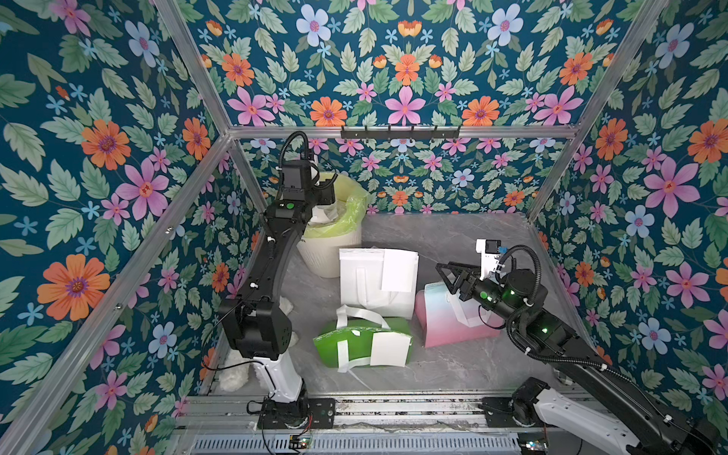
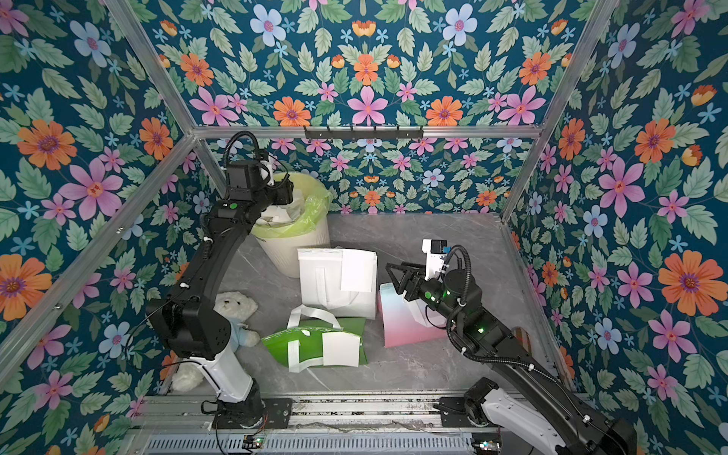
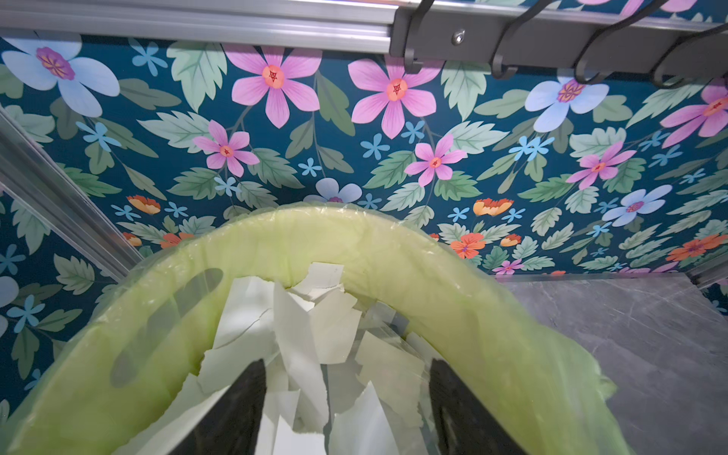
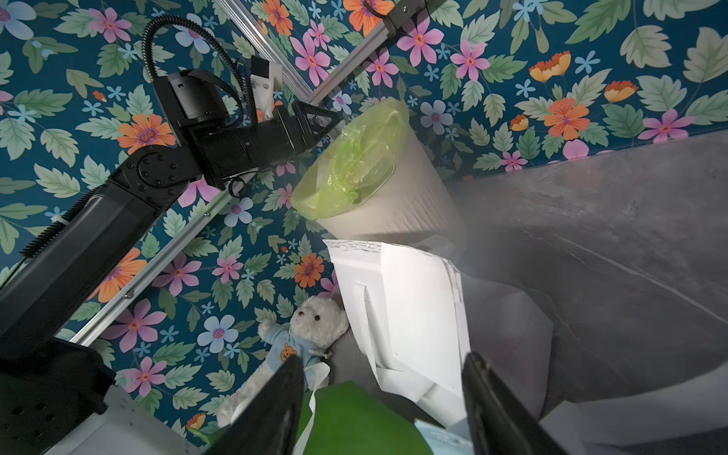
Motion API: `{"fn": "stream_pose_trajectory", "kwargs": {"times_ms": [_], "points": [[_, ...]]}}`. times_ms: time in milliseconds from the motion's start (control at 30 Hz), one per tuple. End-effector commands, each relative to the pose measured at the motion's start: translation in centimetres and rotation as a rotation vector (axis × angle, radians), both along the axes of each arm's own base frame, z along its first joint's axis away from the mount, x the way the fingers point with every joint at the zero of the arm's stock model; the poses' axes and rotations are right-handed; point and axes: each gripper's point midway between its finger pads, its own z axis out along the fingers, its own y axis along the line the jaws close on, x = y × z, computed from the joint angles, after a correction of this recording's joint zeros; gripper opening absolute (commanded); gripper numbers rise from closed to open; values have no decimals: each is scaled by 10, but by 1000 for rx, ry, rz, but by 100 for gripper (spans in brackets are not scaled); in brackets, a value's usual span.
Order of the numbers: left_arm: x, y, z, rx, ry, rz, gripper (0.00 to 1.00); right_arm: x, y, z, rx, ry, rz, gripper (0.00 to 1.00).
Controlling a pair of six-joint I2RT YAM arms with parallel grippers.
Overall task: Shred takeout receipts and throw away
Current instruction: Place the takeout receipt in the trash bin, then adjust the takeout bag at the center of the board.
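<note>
Lying on the white bag [image 1: 358,275] at frame centre and the green bag [image 1: 327,342] below it, two receipts [image 1: 398,272] are judged thin, floppy, best pinched at an edge. Left hand [image 3: 346,378] and right hand [image 4: 382,374] are spread, empty.

A: Bags?
B: Three: white bag [image 1: 350,260], green bag [image 1: 327,342], pink bag [image 1: 441,327].
A: Whole receipts?
B: Two: receipt on white [image 1: 398,271], receipt on green [image 1: 390,350]. One bin [image 1: 327,256], one teddy bear [image 2: 236,307]. Torn scraps [image 3: 299,335] in bin, too many to count.

Parted tool [image 4: 384,356] faces receipt [image 4: 421,315] on white bag [image 4: 354,272].
</note>
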Motion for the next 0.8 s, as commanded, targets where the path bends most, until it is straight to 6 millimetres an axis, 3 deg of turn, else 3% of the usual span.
{"fn": "stream_pose_trajectory", "kwargs": {"times_ms": [0,133,233,333,533,767], "points": [[-12,-4,16,9,-19,-25,68,-4,7,1,-19,0,23,64],[-41,-47,33,34,-49,-163,67,-14,26,-2,-95,-30,40,56],[-68,-95,34,130,-61,-279,68,-22,45,-4,-104,-25,91,54],[-91,-130,26,178,-40,-398,69,-26,59,-12,-102,6,117,52],[-118,-163,-3,115,79,-581,66,-15,78,-41,-111,105,98,36],[-133,-171,-41,179,215,-648,63,8,81,-74,-186,166,-4,31]]}}
